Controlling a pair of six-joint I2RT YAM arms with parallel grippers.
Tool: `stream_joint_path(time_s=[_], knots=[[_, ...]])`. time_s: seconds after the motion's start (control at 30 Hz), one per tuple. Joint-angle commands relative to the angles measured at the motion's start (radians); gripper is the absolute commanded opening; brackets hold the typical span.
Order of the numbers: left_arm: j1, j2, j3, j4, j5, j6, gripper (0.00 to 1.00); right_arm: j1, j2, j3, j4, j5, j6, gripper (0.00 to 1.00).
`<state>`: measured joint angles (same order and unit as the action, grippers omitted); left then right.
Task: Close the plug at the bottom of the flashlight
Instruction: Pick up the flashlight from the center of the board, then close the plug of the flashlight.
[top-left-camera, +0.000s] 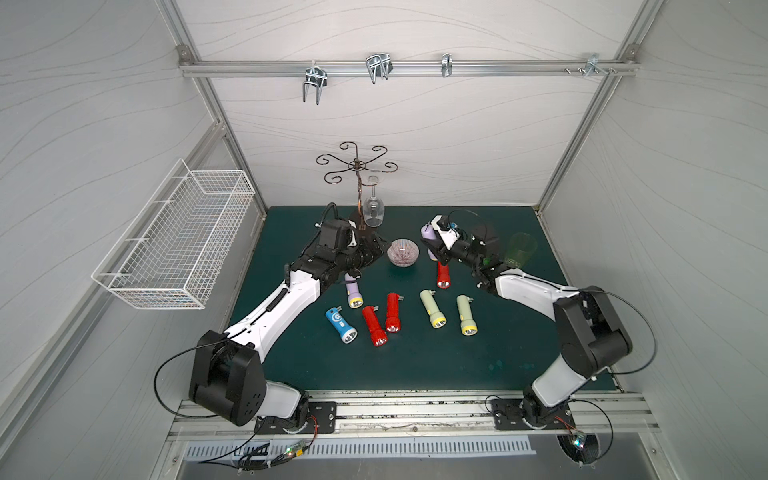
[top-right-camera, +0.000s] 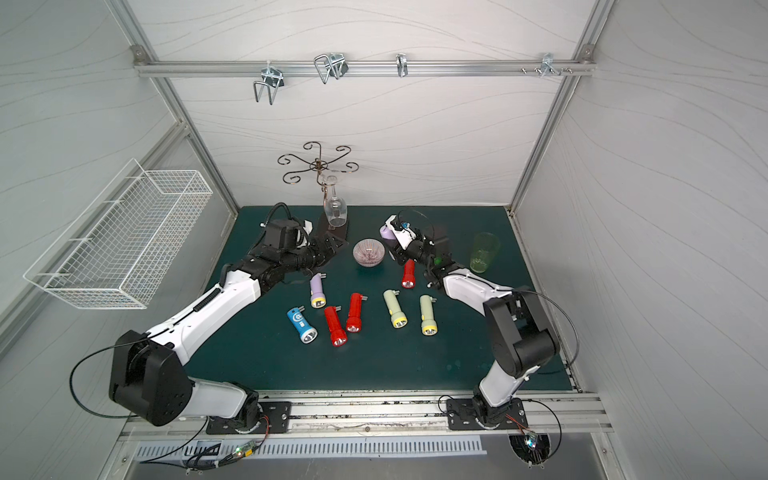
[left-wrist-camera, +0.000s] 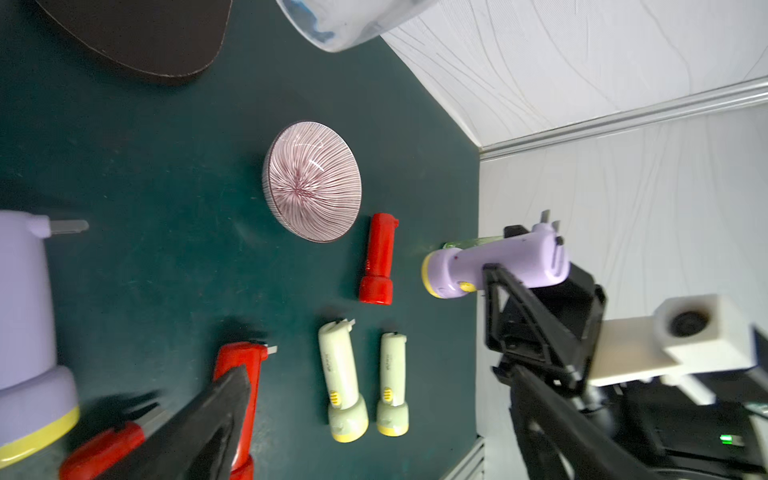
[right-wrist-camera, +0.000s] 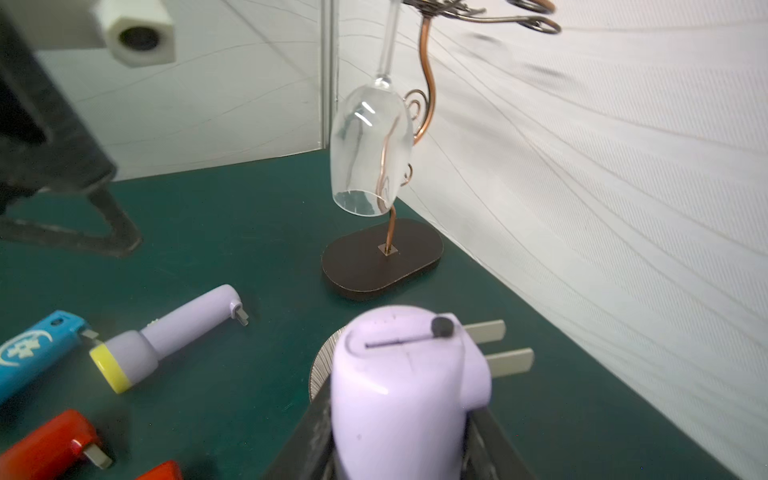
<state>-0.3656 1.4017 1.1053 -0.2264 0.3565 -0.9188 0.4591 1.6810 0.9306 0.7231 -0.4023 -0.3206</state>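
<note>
A: Top views first; where's the torch?
B: Held torch (top-left-camera: 428, 237) is up off the surface (top-left-camera: 415, 365), back-right; right jaws are closed round its body. Bowl (top-left-camera: 403, 251) is just beside it and a red torch (top-left-camera: 443, 276) sits under the wrist; same in both top views. Left jaws are wide open and empty, across the bowl from the held torch.
A: Room?
B: The gap btw the arms is mostly bowl. Glass (top-right-camera: 336, 210) hangs close behind the left arm (top-right-camera: 224, 297); cup (top-right-camera: 484, 252) stands near the right arm (top-right-camera: 469, 284). Loose torches (top-left-camera: 392, 311) crowd mid-surface; the front strip is bare.
A: Left wrist?
B: Its own jaws are far apart w/ nothing btw them. The held torch lies sideways in the other jaws w/ the plug (left-wrist-camera: 547, 218) sticking out at the tail, i.e. not closed yet.
A: Right wrist?
B: The tail cap fills the lower middle of the view; both pins (right-wrist-camera: 509, 361) stand out sideways; dark jaws flank the body low down. Bowl rim shows right behind; stand base (right-wrist-camera: 382, 259) is near.
A: Risks?
B: My guess only. An off-axis push on the pins could twist the torch in the grip, since the hold is on a smooth round body. A low approach could clip the bowl or base; a high one, the glass. If the torch slips, it prob. lands on the bowl or the red torch. The best lane looks like straight across, above the bowl.
</note>
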Motion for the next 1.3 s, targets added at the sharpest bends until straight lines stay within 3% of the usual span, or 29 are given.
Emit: stream_joint_path(time_s=[0.0, 0.07, 0.4, 0.7, 0.83, 1.27], knots=[[-0.004, -0.021, 0.05, 0.094, 0.04, -0.177, 0.96, 0.007, 0.087, -0.069, 0.546, -0.109, -0.129, 0.0], [-0.01, -0.024, 0.047, 0.12, 0.051, -0.26, 0.94, 0.007, 0.127, -0.094, 0.662, -0.129, -0.155, 0.0], [-0.074, -0.001, 0.043, 0.193, 0.047, -0.543, 0.87, 0.027, 0.149, -0.111, 0.661, -0.12, -0.249, 0.0], [-0.075, 0.067, 0.097, 0.184, 0.071, -0.577, 0.79, 0.075, 0.139, -0.088, 0.545, -0.073, -0.303, 0.0], [-0.075, 0.074, 0.103, 0.173, 0.069, -0.579, 0.74, 0.094, 0.114, -0.057, 0.4, -0.026, -0.301, 0.0], [-0.099, 0.077, 0.074, 0.192, 0.041, -0.625, 0.66, 0.129, 0.111, -0.027, 0.304, 0.002, -0.351, 0.0]])
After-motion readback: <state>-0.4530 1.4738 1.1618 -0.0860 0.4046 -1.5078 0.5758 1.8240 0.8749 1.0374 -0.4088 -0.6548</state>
